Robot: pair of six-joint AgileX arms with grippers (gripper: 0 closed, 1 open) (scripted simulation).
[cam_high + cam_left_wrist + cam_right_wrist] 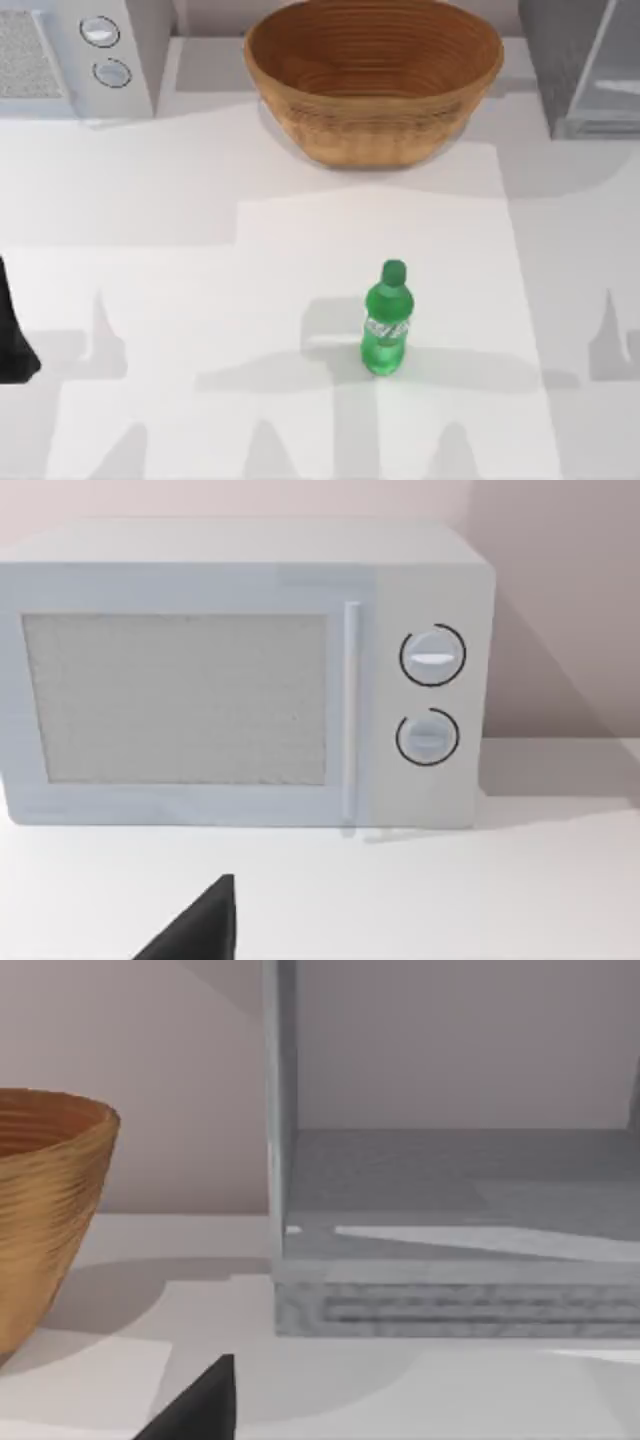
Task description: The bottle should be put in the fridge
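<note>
**Bottle waits, fridge ahead**

The bottle [386, 320] stands upright at six o'clock from the basket [372, 80], untouched; the fridge [585, 65] sits at two o'clock; whether either gripper's fingers are open, I cannot tell; both arms look parked.

Woven wicker basket [372, 75] sits at back centre of white table [200, 300], w/ light grey microwave [75, 55] at back-left corner: mesh door panel, vertical handle, 2 round knobs [432, 657] stacked on its front.
</note>
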